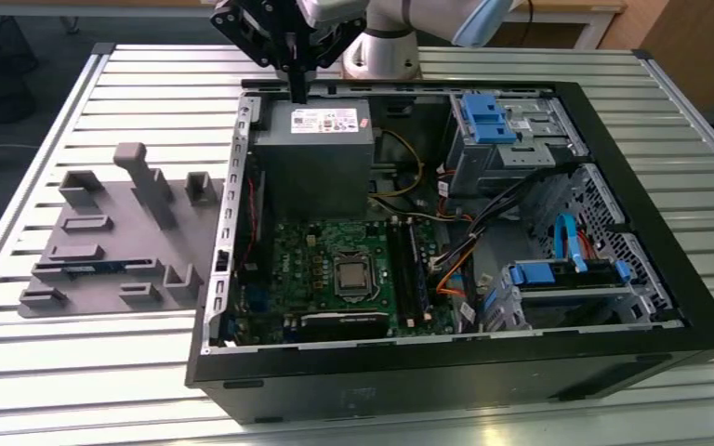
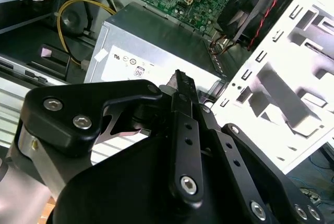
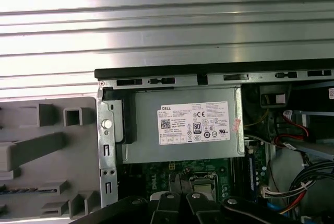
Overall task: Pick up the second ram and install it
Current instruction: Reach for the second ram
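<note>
My gripper (image 1: 297,93) hangs over the back edge of the open computer case (image 1: 654,344), just above the grey power-supply box (image 1: 313,149). Its fingers (image 2: 180,85) stand pressed together, shut, with nothing between them. The second ram (image 1: 85,268), a slim dark-blue stick, lies flat in a slot of the grey holder tray (image 1: 97,302) towards the exterior view's left, outside the case and well away from the gripper. The first wrist view has that stick (image 3: 26,190) at its edge. The green motherboard (image 1: 320,251) with its long black slots (image 1: 407,269) lies inside the case.
Blue drive brackets (image 1: 494,116) and cable bundles (image 1: 506,200) crowd the case towards the exterior view's right. Upright blocks (image 1: 146,181) rise from the tray. Everything rests on a ribbed metal table (image 1: 72,381).
</note>
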### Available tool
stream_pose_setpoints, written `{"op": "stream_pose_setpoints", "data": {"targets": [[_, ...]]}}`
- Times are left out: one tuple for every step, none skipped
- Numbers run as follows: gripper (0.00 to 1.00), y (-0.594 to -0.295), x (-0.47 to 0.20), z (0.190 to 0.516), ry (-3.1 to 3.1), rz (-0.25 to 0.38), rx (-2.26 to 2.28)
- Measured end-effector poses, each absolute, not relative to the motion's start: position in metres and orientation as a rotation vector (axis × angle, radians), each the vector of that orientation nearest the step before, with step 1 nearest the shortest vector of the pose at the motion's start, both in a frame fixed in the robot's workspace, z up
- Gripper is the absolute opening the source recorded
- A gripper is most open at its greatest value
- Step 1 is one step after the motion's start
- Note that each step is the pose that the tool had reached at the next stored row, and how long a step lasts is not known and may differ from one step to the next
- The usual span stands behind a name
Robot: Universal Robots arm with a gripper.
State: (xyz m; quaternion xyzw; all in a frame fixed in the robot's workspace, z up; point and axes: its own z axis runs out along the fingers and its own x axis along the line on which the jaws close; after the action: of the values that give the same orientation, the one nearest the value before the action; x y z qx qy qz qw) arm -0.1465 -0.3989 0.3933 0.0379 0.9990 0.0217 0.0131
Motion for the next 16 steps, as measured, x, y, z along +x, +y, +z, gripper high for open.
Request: {"op": "stream_pose_setpoints", "data": {"targets": [[0.11, -0.3989, -0.1469, 0.3933, 3.112, 0.068, 0.118], [0.11, -0.3989, -0.1474, 0.3933, 3.112, 0.068, 0.118], [0.11, -0.3989, -0.1478, 0.3933, 3.112, 0.068, 0.118], [0.11, -0.3989, -0.1483, 0.3933, 3.112, 0.068, 0.118], [0.11, -0.3989, -0.1487, 0.3933, 3.112, 0.068, 0.118], [0.11, -0.3989, -0.1492, 0.3933, 3.112, 0.068, 0.118], [0.11, -0.3989, -0.1496, 0.3933, 3.112, 0.068, 0.118], [0.11, -0.3989, -0.1501, 0.3933, 3.113, 0.068, 0.118], [0.11, -0.3989, -0.1506, 0.3933, 3.113, 0.068, 0.118], [0.11, -0.3989, -0.1511, 0.3933, 3.112, 0.068, 0.118], [0.11, -0.3989, -0.1515, 0.3933, 3.112, 0.068, 0.118], [0.11, -0.3989, -0.1519, 0.3933, 3.112, 0.068, 0.118], [0.11, -0.3989, -0.1523, 0.3933, 3.113, 0.068, 0.118], [0.11, -0.3989, -0.1527, 0.3933, 3.112, 0.068, 0.118], [0.11, -0.3989, -0.1531, 0.3933, 3.112, 0.068, 0.118], [0.11, -0.3989, -0.1535, 0.3933, 3.112, 0.068, 0.118]]}}
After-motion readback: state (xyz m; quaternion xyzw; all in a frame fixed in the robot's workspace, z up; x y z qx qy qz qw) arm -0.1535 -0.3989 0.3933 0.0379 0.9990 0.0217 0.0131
